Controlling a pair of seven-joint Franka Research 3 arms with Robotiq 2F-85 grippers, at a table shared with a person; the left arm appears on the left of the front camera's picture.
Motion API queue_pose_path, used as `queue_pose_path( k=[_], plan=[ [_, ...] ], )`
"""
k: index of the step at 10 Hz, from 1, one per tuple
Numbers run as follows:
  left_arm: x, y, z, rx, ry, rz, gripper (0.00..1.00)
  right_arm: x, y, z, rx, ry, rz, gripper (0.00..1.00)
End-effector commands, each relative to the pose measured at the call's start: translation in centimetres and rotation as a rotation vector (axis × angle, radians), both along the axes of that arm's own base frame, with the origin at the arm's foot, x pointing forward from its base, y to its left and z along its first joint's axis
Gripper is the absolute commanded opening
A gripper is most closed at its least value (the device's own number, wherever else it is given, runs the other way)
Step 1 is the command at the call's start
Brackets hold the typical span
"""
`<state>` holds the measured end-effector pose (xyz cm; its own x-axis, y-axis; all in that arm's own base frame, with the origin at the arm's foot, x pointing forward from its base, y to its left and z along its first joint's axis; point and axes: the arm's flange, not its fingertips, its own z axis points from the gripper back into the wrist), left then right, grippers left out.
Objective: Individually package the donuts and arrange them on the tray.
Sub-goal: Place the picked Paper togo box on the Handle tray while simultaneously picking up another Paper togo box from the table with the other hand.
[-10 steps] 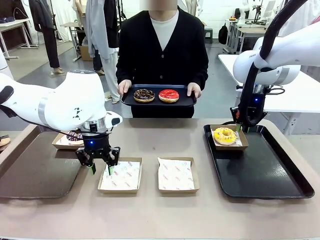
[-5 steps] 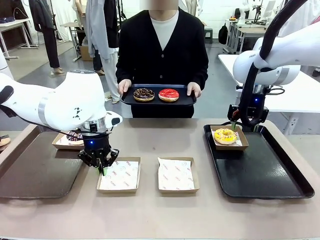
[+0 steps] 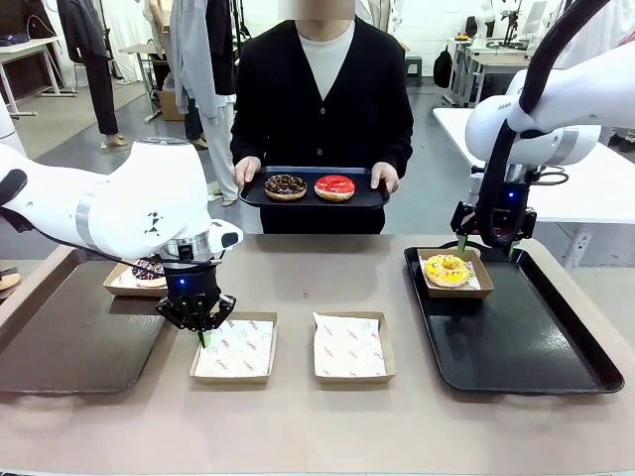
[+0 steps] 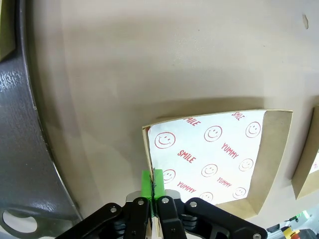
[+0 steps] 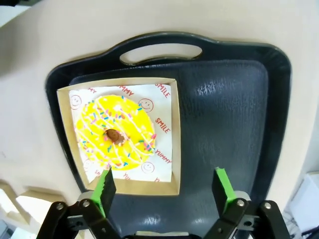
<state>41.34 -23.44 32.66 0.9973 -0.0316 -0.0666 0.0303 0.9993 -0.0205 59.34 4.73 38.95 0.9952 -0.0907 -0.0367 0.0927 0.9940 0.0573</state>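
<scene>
Sprinkles fleck the yellow donut (image 5: 97, 124) at eleven o'clock from my spread right gripper (image 5: 162, 179); my left gripper (image 4: 152, 181) pinches a box (image 4: 276, 149) by its partly hidden wall.

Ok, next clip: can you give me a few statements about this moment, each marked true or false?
1. The left jaws are shut on the rim of an empty paper-lined box. True.
2. The yellow donut lies bare on the table. False: it sits in a box on the black tray.
3. The right jaws are shut on the yellow donut. False: they stand open above it.
4. The person holds a small tray carrying two donuts, the red donut and the sprinkled donut. True.
</scene>
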Motion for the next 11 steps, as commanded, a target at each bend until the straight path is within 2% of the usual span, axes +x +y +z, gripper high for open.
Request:
queue_pose_path(
  k=[1,3,4,6,9,11],
  plan=[
    [0.1,-0.4,0.8,0.000,-0.024,0.015,0.00,-2.1,-1.0,1.7,0.059,-0.026,0.004,1.00],
    [1.0,0.0,3.9,-0.018,-0.024,-0.006,0.00,-6.4,-3.8,5.7,0.238,-0.025,0.048,1.00],
    [2.0,0.3,5.6,-0.034,-0.036,-0.007,0.00,-8.4,-6.3,7.9,0.341,-0.050,0.048,1.00],
    [3.8,0.5,9.4,-0.104,-0.028,-0.021,0.00,-12.1,-11.7,11.0,0.521,-0.078,-0.002,1.00],
    [6.4,0.1,14.5,-0.108,-0.047,-0.013,0.00,-16.7,-19.2,12.7,0.869,-0.103,0.004,1.00],
    [8.3,-0.4,16.9,-0.107,-0.052,0.002,0.00,-19.9,-22.7,12.3,0.988,-0.142,0.013,1.00]
  ],
)
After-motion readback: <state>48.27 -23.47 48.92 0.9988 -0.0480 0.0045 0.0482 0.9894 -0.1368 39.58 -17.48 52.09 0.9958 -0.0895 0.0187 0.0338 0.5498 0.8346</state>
